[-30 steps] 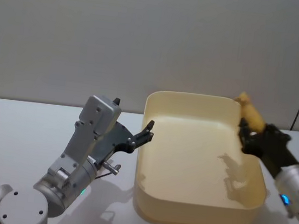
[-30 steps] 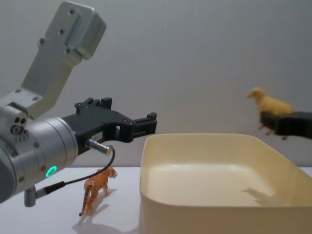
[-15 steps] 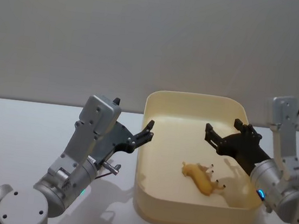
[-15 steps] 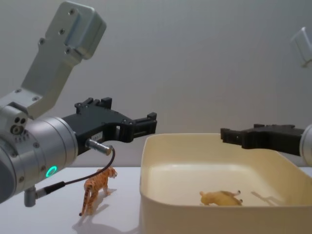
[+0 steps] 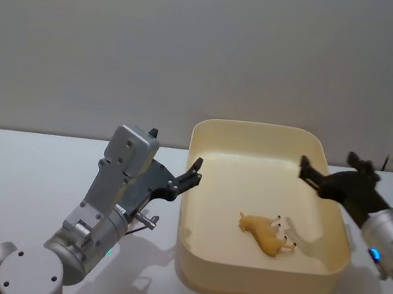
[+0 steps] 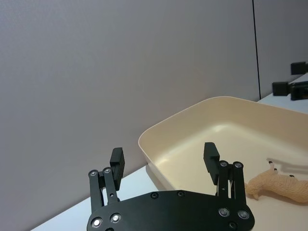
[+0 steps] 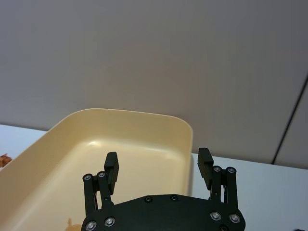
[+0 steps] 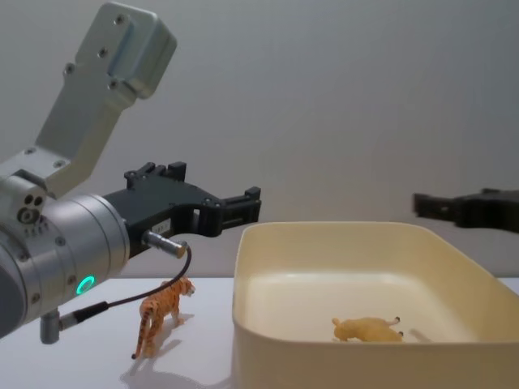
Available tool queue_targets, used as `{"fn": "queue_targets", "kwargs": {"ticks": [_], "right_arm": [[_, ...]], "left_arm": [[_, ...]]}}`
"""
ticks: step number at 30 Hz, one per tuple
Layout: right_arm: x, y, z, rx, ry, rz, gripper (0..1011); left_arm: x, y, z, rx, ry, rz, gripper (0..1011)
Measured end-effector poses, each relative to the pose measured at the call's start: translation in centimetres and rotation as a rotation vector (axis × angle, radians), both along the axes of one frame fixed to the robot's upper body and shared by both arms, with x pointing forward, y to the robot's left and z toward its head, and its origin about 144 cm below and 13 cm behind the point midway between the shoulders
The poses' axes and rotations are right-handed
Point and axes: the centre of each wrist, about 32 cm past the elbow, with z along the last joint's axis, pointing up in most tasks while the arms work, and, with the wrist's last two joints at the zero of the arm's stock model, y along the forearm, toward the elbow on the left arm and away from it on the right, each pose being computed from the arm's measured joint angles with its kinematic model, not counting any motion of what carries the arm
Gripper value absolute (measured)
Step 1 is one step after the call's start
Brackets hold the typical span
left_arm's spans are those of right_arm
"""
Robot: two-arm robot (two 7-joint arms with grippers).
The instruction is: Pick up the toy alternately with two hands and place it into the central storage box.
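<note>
A yellow toy animal (image 5: 266,234) (image 8: 366,329) (image 6: 279,185) lies on its side on the floor of the cream storage box (image 5: 259,280) (image 8: 276,356). My right gripper (image 5: 327,161) (image 8: 454,203) (image 7: 158,158) hovers open above the box's right rim with nothing between its fingers. Off the box's left wall, my left gripper (image 5: 175,148) (image 8: 217,190) (image 6: 163,154) is held open and empty in the air. An orange striped tiger toy (image 8: 162,312) stands on the table below the left gripper, to the left of the box.
The white table (image 5: 19,190) stretches out to the left of the box. A plain grey wall stands behind. A thin cable (image 8: 122,301) hangs from the left wrist near the tiger.
The right gripper opened over the box and the yellow toy dropped onto the box's floor. The right arm then drew back toward the right rim. The left arm stayed still.
</note>
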Motion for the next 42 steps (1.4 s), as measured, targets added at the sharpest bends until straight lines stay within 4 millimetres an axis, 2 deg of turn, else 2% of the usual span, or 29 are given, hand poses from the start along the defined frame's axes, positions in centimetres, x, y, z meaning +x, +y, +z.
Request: {"fn": "queue_targets", "kwargs": {"ticks": [11,28,35,42], "right_arm": [[-2.0,-3.6,0.0,0.006,0.004,-0.110,1001],[-4.8,-8.2,-1.6,-0.069,0.066,-0.259,1001],[-4.9,-9.1,-2.4,-0.099,0.095,-0.290,1001],[-4.4,-9.3,-3.2,-0.114,0.120,-0.298,1001]], "left_arm": [[0.0,0.0,0.0,0.000,0.000,0.000,1001],[0.0,0.0,0.0,0.000,0.000,0.000,1001],[0.0,0.0,0.0,0.000,0.000,0.000,1001],[0.0,0.0,0.0,0.000,0.000,0.000,1001]]}}
